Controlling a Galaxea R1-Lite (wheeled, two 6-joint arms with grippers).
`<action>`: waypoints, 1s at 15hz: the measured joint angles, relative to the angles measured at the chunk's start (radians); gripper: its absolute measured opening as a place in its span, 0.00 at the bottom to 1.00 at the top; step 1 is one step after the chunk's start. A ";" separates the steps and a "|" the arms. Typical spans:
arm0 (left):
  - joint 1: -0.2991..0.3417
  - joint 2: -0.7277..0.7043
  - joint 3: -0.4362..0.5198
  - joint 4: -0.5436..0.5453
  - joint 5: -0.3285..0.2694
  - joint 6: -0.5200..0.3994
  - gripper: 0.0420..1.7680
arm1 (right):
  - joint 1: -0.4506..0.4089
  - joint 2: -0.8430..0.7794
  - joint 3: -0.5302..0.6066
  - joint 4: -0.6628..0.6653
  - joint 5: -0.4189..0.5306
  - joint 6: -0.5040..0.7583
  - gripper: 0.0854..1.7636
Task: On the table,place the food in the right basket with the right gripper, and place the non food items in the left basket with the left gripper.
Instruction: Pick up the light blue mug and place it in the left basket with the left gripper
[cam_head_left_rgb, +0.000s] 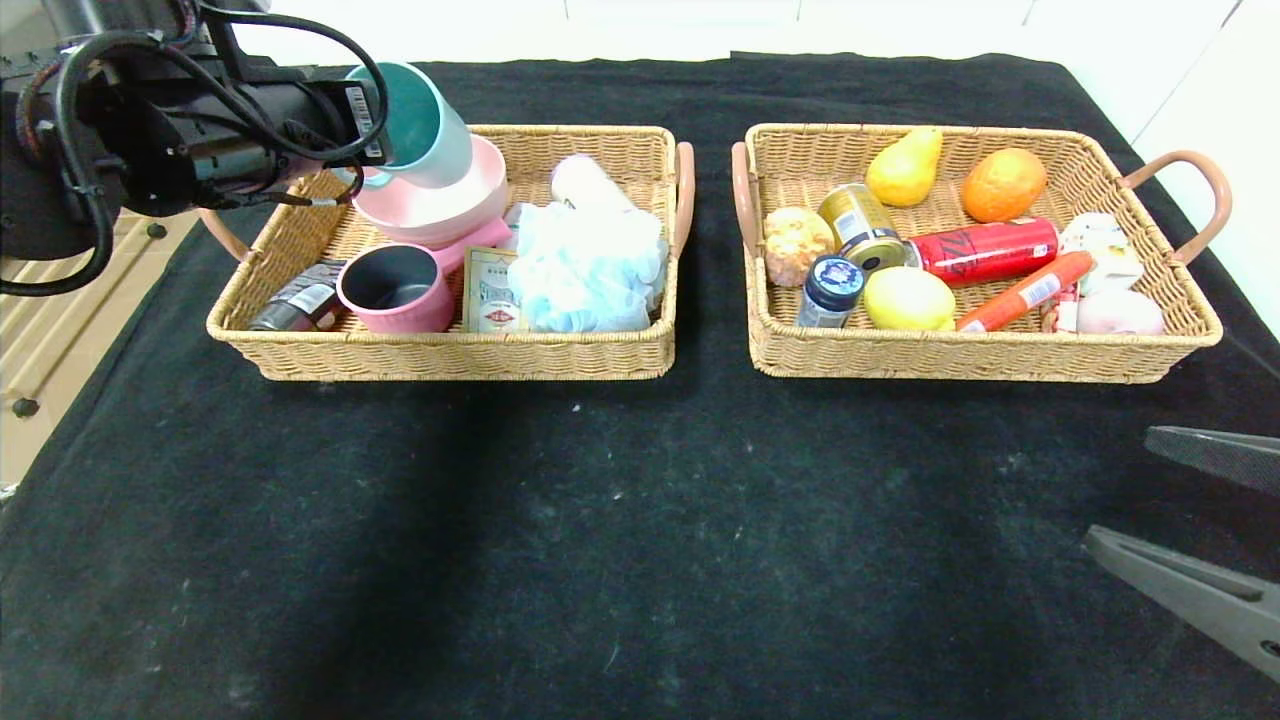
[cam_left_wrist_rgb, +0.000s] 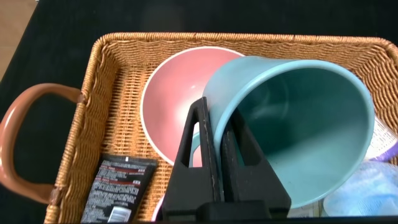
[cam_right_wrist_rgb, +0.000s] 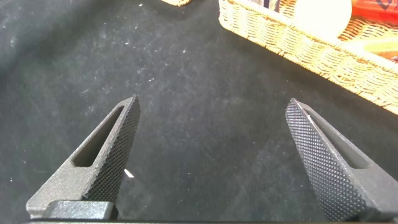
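Note:
My left gripper (cam_head_left_rgb: 372, 150) is shut on the rim of the light blue mug (cam_head_left_rgb: 420, 125) and holds it tilted above the back left of the left basket (cam_head_left_rgb: 440, 350). In the left wrist view one jaw is inside and one outside the mug (cam_left_wrist_rgb: 298, 124). The pink pan (cam_head_left_rgb: 397, 288) and beige box (cam_head_left_rgb: 490, 290) lie in that basket. The lemon (cam_head_left_rgb: 908, 298), gold can (cam_head_left_rgb: 860, 225) and orange sausage (cam_head_left_rgb: 1025, 291) lie in the right basket (cam_head_left_rgb: 960, 355). My right gripper (cam_head_left_rgb: 1130, 490) is open and empty over the table (cam_head_left_rgb: 640, 520) at the front right; it also shows in the right wrist view (cam_right_wrist_rgb: 211, 106).
A pink bowl (cam_head_left_rgb: 440, 205) sits under the mug, with a blue mesh sponge (cam_head_left_rgb: 590, 265) and a dark tube (cam_head_left_rgb: 300, 300) beside it. The right basket also holds a pear (cam_head_left_rgb: 905, 165), an orange (cam_head_left_rgb: 1003, 184), a red can (cam_head_left_rgb: 985, 250) and a blue-lidded jar (cam_head_left_rgb: 830, 290).

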 joint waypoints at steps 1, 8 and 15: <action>0.001 0.017 -0.019 -0.001 0.003 0.000 0.07 | -0.001 0.000 0.000 0.000 0.000 0.000 0.97; 0.008 0.064 -0.050 -0.001 0.014 0.001 0.26 | -0.003 0.001 -0.001 -0.006 0.000 0.000 0.97; 0.004 0.044 -0.014 0.002 0.027 -0.002 0.68 | -0.003 0.001 0.000 -0.007 0.000 0.000 0.97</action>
